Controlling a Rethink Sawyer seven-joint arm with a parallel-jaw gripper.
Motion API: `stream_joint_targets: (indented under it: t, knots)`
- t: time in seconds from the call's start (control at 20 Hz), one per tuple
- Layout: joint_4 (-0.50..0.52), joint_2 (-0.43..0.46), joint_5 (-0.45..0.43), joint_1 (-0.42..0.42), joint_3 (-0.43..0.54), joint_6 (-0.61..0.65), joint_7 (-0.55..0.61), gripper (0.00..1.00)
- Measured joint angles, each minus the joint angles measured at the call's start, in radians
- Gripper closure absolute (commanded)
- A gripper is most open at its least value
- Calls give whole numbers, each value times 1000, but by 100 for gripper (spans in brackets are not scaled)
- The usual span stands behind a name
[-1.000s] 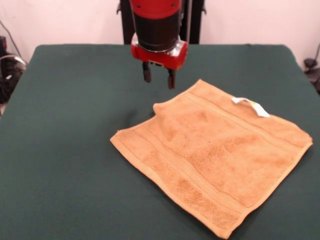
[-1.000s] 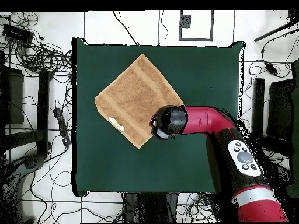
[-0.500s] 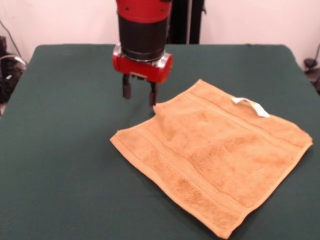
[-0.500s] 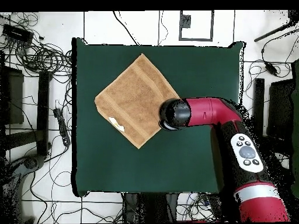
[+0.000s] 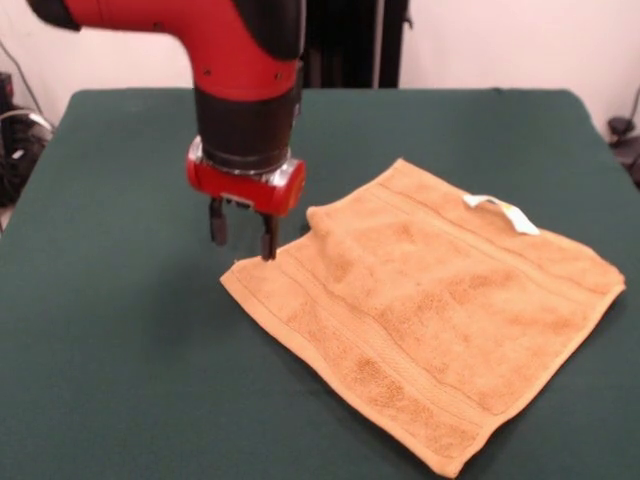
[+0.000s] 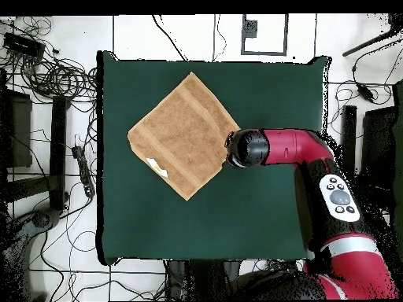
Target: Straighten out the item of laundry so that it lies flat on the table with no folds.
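The golden-orange hand towel point(image 5: 430, 310) lies on the dark green table point(image 5: 110, 340), spread nearly flat. One edge near the gripper is tucked in. A white tag loop point(image 5: 497, 211) sits on its far right edge. The towel also shows in the overhead view point(image 6: 185, 134) as a diamond left of centre. My gripper point(image 5: 241, 236) hangs from the red and black arm, open and empty, just above the towel's left corner point(image 5: 238, 272). In the overhead view the arm's head point(image 6: 250, 149) covers the gripper at the towel's right corner.
The table's edges point(image 6: 101, 157) are close to the towel at the top and left in the overhead view. Cables and stands point(image 6: 55, 71) lie on the floor around the table.
The gripper has moved from behind the tucked-in edge toward the camera and left in the front view, and lower, to the towel's left corner. The towel has not moved.
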Motion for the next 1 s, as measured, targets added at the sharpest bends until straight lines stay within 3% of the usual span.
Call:
stream_joint_targets:
  t: [0.35, 1.0]
  knots:
    - [-78, 89, -1, -11, 1, 0, 0, 0]
    - [-173, 123, -5, -10, 29, 133, -57, 0]
